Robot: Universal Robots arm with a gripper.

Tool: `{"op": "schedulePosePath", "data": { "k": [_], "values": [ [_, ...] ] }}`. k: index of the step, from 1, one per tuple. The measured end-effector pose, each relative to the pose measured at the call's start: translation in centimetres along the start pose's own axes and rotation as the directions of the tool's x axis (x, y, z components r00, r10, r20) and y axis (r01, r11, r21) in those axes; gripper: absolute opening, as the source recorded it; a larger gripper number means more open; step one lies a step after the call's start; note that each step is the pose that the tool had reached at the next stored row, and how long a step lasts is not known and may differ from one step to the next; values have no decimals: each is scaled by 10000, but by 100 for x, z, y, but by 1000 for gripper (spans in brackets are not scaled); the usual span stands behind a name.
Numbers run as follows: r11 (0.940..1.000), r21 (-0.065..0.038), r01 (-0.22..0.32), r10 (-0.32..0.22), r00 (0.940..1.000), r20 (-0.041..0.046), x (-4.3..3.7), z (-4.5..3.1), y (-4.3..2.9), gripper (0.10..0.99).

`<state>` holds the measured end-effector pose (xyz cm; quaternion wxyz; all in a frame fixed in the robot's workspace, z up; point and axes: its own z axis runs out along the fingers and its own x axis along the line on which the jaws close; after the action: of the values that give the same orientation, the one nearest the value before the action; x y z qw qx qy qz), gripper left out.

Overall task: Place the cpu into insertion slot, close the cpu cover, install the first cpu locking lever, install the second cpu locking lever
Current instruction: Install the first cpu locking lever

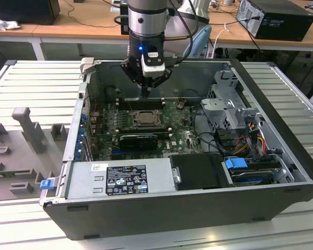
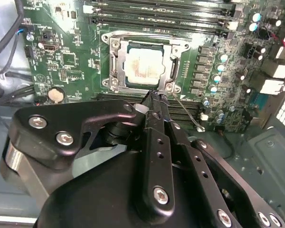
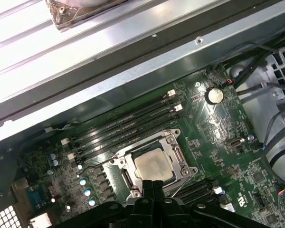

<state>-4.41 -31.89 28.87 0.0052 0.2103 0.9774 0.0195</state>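
1. Counted: 1 cpu, 1 insertion slot, 1 cpu cover.
2. 1 gripper is counted.
3. 1 motherboard and 1 coin battery are noted.
4. 1 thin locking lever is made out in the second wrist view.
5. In the exterior view are counted: 1 open computer case, 1 expansion card, 1 power supply box.
6. Memory slots: several seen, exact no. can't be fixed.

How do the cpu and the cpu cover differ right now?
The cpu is a solid pale square; the cpu cover is an open-centred metal frame. The cpu sits inside; the cpu cover rings it. Both are square, metallic and lie flat.
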Motion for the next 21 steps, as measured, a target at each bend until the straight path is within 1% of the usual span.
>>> {"op": "schedulePosePath", "data": {
  "k": [3, 7, 8, 14, 16, 20, 21],
  "values": [
    [9996, -1, 280, -280, 9996, -11, 0, 0, 0, 106],
    [9974, -2, 720, -720, 9974, -29, 0, 0, 0, 106],
    [9960, -3, 897, -898, 9960, -36, 0, 0, 0, 106],
    [9907, -6, 1363, -1363, 9907, -55, 0, 0, 0, 106],
    [9873, -8, 1589, -1589, 9873, -64, 0, 0, 0, 106],
    [9826, -11, 1856, -1856, 9826, -75, 0, 0, 0, 106],
    [9807, -12, 1956, -1956, 9806, -79, 0, 0, 0, 106]
  ]
}}
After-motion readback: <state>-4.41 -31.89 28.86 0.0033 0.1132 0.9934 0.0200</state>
